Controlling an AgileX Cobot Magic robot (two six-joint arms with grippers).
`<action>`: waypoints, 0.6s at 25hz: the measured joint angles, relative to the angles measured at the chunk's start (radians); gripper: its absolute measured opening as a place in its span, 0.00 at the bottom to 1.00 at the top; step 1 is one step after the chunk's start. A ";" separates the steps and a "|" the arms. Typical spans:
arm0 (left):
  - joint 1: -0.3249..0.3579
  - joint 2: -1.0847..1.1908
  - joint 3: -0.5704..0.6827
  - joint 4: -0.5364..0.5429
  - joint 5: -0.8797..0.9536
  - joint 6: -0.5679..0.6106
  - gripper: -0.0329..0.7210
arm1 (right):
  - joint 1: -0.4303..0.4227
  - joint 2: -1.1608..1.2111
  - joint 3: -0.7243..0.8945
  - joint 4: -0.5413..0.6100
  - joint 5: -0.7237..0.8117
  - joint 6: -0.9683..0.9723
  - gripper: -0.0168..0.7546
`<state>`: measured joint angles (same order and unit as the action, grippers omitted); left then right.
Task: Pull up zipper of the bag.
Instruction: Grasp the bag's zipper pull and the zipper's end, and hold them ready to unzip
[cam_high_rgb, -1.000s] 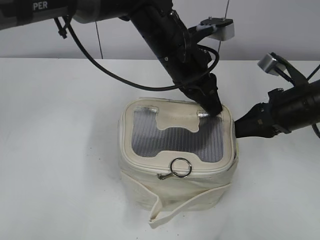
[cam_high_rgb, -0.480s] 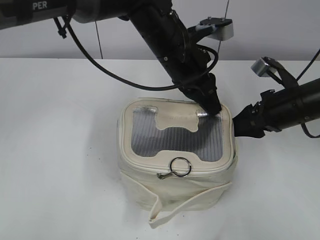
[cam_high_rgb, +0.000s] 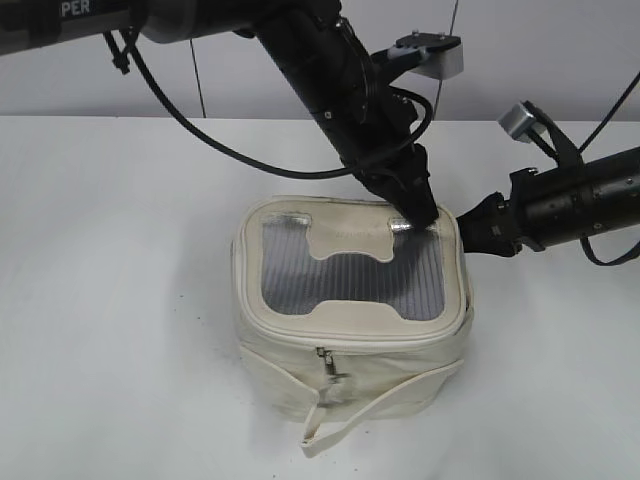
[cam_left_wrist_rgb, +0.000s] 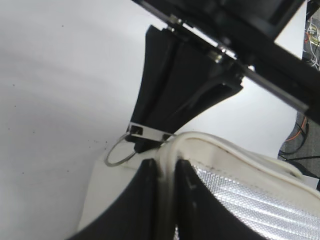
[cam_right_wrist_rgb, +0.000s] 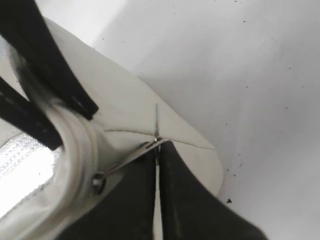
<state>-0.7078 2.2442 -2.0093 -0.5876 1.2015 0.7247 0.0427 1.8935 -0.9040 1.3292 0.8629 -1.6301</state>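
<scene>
The cream bag (cam_high_rgb: 350, 345) stands mid-table, its grey ribbed top panel (cam_high_rgb: 350, 280) facing up. The zipper (cam_high_rgb: 400, 335) runs round the top rim; one small silver pull (cam_high_rgb: 328, 362) hangs at the front. My left gripper (cam_high_rgb: 418, 215) is shut on the rim at the back right corner, and the cream rim shows between its jaws (cam_left_wrist_rgb: 165, 162). My right gripper (cam_high_rgb: 472, 228) is at that same corner, shut (cam_right_wrist_rgb: 156, 146) on the thin metal tab (cam_right_wrist_rgb: 156, 117) of a second pull. A round ring shows in the left wrist view (cam_left_wrist_rgb: 119, 154).
The loose cream strap (cam_high_rgb: 360, 410) hangs down the bag's front to the white table (cam_high_rgb: 120, 300). A black cable (cam_high_rgb: 200, 130) loops under the left arm. A grey wall stands behind the table.
My right gripper has moved up and left to the bag's back right corner. The ring that stood out at the front rim has dropped and now hangs from its pull down the bag's front. The left gripper has stayed.
</scene>
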 joint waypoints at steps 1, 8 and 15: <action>0.000 0.000 0.000 0.000 0.000 0.000 0.15 | 0.000 0.000 -0.001 -0.010 -0.001 0.026 0.03; -0.001 0.000 0.000 0.000 -0.001 0.000 0.15 | 0.002 -0.057 -0.001 -0.183 -0.028 0.229 0.03; -0.001 0.000 0.000 0.000 -0.001 0.000 0.15 | 0.002 -0.156 -0.002 -0.348 0.011 0.399 0.03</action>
<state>-0.7088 2.2442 -2.0093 -0.5876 1.2005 0.7247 0.0445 1.7376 -0.9058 0.9808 0.8737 -1.2315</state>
